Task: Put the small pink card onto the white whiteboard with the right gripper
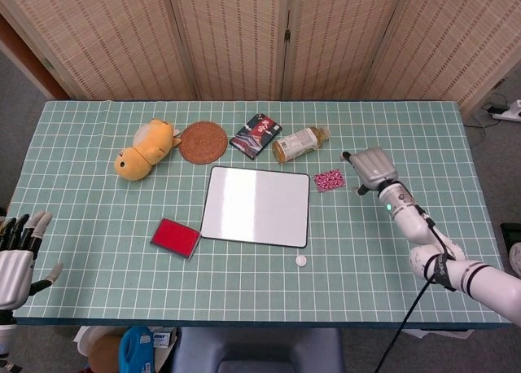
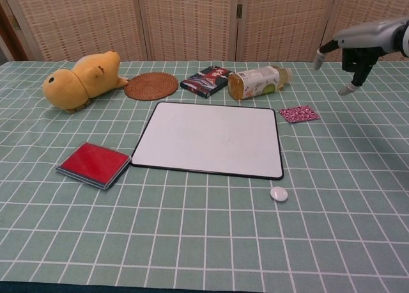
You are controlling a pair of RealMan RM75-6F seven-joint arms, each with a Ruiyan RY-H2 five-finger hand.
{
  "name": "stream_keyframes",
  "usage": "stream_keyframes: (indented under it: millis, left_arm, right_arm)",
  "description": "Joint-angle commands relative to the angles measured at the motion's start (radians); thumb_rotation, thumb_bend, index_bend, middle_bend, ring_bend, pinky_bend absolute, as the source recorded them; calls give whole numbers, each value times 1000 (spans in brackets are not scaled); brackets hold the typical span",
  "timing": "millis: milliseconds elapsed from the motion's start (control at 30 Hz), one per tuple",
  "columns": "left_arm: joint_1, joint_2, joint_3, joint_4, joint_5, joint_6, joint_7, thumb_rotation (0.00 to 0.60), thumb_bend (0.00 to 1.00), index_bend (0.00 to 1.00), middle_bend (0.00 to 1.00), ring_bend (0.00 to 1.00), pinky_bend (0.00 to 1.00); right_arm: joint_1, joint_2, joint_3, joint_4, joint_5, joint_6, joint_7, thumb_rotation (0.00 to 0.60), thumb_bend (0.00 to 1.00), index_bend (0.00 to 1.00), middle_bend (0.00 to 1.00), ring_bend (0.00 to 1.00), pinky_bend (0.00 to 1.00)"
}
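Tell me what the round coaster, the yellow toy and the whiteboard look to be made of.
Round coaster: woven rattan or similar fibre, matte brown, with visible concentric rings. Yellow toy: plush fabric, soft and fuzzy, its outline rounded. Whiteboard: smooth, faintly glossy white surface in a thin dark frame, probably coated board; the core cannot be told.

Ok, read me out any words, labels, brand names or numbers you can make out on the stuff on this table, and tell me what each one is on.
None can be read.
Bottle: its label has print, too small and blurred to read.
Dark packet: red and white markings, blurred, not readable.
Small pink card: a speckled pattern only, no legible text.
White whiteboard: blank.
Red pad: no writing visible.
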Motion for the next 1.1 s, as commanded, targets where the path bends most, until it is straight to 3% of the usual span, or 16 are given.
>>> stream_keyframes:
  millis: [33, 500, 1100]
  left_arm:
    - [1, 0, 0, 0, -2, 1, 0, 600, 261, 0, 0, 0, 0]
    - [10, 2, -1, 16, -20, -2, -3, 600, 262, 0, 0, 0, 0]
    - [20, -1, -2, 34, -38, -4, -9, 600, 262, 0, 0, 0, 0]
  right_arm:
    - [52, -63, -28, 91, 48, -56, -25, 600, 206, 240, 921, 952, 968]
    - [168, -239, -91, 376, 123, -201, -18, 600, 207, 247, 920, 952, 968]
    - [251, -389, -124, 621, 76, -325, 53, 600, 207, 252, 918, 952, 968]
